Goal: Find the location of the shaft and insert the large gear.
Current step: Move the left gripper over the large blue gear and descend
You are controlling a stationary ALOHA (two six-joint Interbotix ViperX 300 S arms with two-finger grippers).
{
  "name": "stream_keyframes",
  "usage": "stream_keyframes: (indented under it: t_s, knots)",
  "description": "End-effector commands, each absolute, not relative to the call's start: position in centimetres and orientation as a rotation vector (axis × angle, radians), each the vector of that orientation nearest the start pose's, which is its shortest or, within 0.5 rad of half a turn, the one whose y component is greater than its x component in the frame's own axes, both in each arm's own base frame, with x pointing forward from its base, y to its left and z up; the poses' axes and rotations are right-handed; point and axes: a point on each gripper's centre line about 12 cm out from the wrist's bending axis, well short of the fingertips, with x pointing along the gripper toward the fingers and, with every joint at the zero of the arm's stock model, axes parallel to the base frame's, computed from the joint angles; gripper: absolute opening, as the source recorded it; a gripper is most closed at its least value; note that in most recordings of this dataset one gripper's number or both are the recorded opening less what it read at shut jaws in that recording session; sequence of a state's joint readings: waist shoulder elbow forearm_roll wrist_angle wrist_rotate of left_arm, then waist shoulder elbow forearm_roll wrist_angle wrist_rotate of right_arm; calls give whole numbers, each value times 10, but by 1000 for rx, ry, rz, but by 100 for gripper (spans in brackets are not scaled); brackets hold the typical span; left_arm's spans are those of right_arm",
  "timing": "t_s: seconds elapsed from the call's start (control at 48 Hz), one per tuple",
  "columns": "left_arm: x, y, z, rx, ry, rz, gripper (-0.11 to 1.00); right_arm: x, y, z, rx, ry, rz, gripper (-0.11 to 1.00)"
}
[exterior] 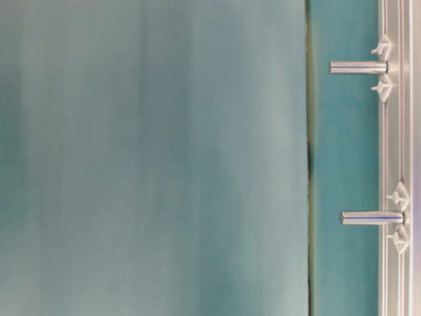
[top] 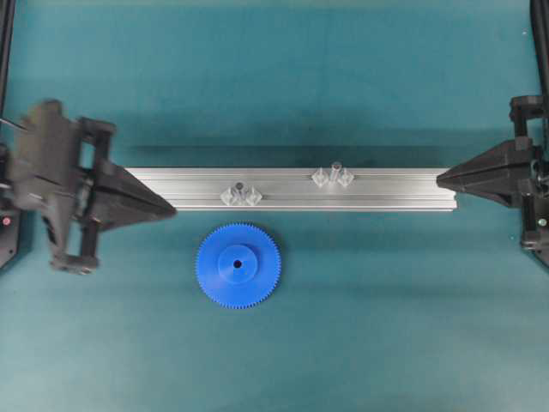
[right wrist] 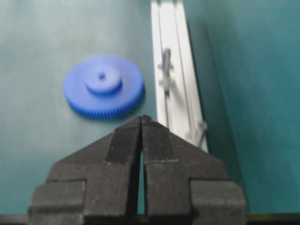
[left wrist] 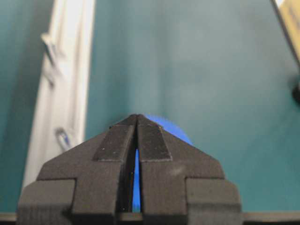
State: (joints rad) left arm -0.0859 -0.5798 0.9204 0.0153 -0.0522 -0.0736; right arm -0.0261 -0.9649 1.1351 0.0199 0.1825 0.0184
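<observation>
The large gear [top: 238,265], bright blue with a raised hub, lies flat on the teal mat just in front of the aluminium rail [top: 386,190]. Two thin upright pins stand on the rail between clear brackets: one shaft [top: 241,190] right behind the gear, a second [top: 334,172] further right. My left gripper [top: 171,209] is shut and empty at the rail's left end, left of the gear. My right gripper [top: 441,179] is shut and empty at the rail's right end. In the right wrist view the gear [right wrist: 103,84] lies left of the rail [right wrist: 174,56], ahead of the gripper [right wrist: 142,117].
The left wrist view has the gear [left wrist: 172,129] partly hidden behind the shut gripper [left wrist: 137,116], with the rail [left wrist: 70,70] at the left. The table-level view is turned on its side and shows both pins [exterior: 358,67] [exterior: 371,217] sticking out from the rail [exterior: 395,131].
</observation>
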Motion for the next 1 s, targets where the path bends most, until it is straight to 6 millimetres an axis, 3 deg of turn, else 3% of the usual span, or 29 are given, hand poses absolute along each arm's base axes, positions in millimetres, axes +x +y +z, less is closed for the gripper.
stream_keyframes:
  t_s: [0.0, 0.499, 0.562, 0.645, 0.874, 0.978]
  knots:
    - [292, -29, 288, -39, 314, -90, -1, 196, -7, 266, 54, 360, -42, 1]
    - [320, -35, 273, -58, 472, -86, 0, 181, -9, 242, 92, 588, -69, 1]
    - [326, -36, 267, -58, 507, -84, 4, 179, -9, 239, 101, 605, -71, 1]
    - [333, -37, 262, -56, 547, -82, 18, 179, -9, 237, 106, 611, -74, 1]
    - [349, -50, 246, -50, 600, -106, 83, 178, -9, 234, 107, 620, -73, 1]
    - [356, -50, 233, -45, 641, -103, 93, 177, -9, 232, 108, 623, -75, 1]
